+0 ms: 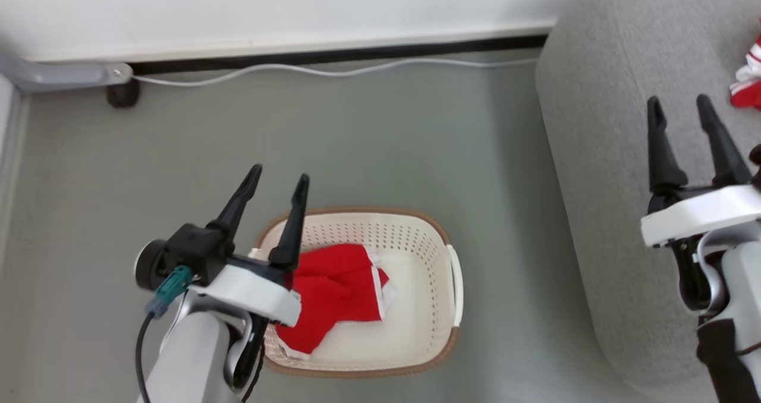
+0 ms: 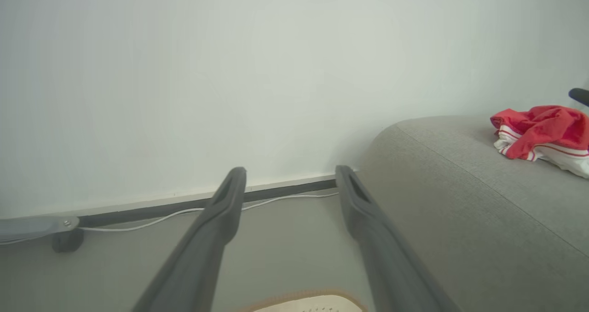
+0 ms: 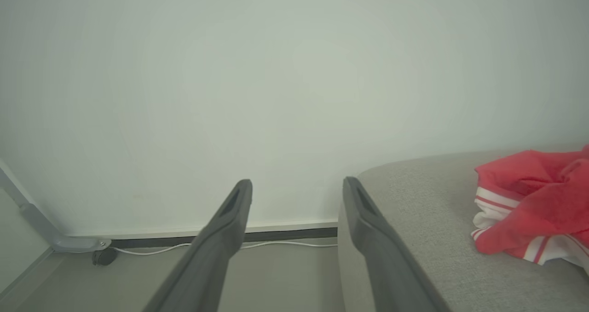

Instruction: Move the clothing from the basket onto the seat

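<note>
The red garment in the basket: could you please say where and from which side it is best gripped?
Probably grip the red garment at its creased middle, coming straight down with the open left gripper. It lies spread low inside the basket, whose walls would block a sideways approach.

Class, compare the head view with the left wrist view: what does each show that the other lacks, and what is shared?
Head view: a red garment lying in the basket, and the open right gripper. Left wrist view: far more of the white wall, and most of the second garment. Shared: sofa, that garment on it, cable, basket rim, open left gripper.
</note>
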{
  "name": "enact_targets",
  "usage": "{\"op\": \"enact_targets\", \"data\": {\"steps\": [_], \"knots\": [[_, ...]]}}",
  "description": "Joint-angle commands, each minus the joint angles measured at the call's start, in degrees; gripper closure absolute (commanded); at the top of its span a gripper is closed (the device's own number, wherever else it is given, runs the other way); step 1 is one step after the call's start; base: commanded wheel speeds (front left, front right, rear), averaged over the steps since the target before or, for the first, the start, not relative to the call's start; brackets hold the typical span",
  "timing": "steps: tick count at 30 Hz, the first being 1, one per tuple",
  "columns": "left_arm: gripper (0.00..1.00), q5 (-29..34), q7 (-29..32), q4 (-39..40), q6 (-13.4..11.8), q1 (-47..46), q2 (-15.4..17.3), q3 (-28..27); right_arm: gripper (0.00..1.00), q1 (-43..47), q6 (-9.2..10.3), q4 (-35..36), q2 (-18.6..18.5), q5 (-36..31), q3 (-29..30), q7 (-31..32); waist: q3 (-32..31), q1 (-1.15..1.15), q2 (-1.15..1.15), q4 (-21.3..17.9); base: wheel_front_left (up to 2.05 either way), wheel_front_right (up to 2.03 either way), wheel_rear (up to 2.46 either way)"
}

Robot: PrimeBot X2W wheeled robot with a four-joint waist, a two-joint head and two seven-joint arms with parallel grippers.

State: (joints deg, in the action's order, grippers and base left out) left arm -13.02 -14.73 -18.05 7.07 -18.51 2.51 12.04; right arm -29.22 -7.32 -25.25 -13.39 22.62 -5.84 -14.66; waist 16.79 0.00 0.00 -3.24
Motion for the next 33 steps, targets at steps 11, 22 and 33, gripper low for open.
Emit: {"op": "enact_targets", "data": {"steps": [11, 22, 33], "knots": [[0.0, 0.3, -0.3, -0.2, -2.1, 6.0, 0.4, -8.8, 0.0, 7.1, -0.17, 2.7, 2.6, -0.3, -2.4, -0.3, -8.6, 0.0, 0.0, 4.8, 0.0, 0.0, 0.0], [0.0, 0.5, -0.3, -0.4, -3.2, 11.3, 0.4, -13.1, 0.0, 13.1, -0.17, 4.3, 5.0, -3.1, -1.5, -0.3, -12.4, 0.0, 0.0, 3.9, 0.0, 0.0, 0.0], [0.0, 0.7, -0.3, -0.4, -3.0, 15.4, 0.4, -15.2, 0.0, 18.6, -0.17, 4.3, 6.1, -4.5, -1.8, -0.3, -15.3, 0.0, 0.0, 2.7, 0.0, 0.0, 0.0]]}}
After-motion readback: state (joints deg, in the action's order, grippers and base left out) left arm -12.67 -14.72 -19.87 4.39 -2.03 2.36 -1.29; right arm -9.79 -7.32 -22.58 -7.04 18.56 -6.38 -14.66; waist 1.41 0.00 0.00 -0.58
